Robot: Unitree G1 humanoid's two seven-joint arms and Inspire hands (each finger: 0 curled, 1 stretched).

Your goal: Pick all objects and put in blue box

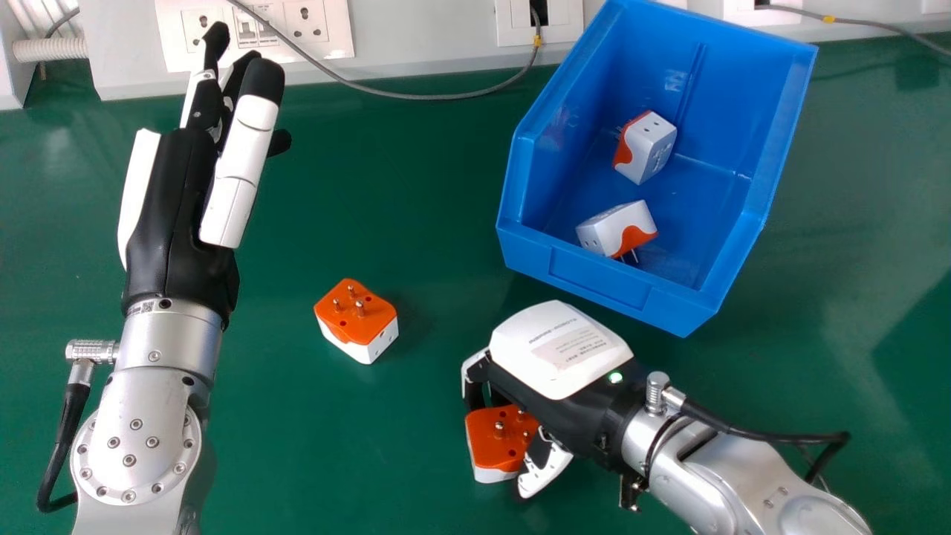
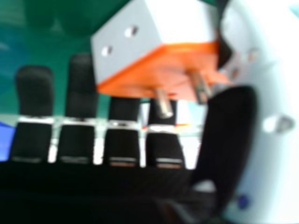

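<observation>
"What do we see, left to right?"

"We see the black-and-white left hand point(image 1: 178, 223), fingers extended; then an orange-and-white blocky plug adapter point(image 1: 355, 321), metal pins up, on glossy green table point(image 1: 312, 446)."

"And beyond?"

"We find the black-and-white right hand point(image 1: 561, 349) curled around a matching adapter point(image 1: 494, 442), near the blue plastic box point(image 1: 602, 281) holding two white-and-orange adapters point(image 1: 645, 152)."

Bright light leaves pale glare on the green table point(image 1: 854, 327) and a soft shadow beside the blue box point(image 1: 594, 279).
</observation>
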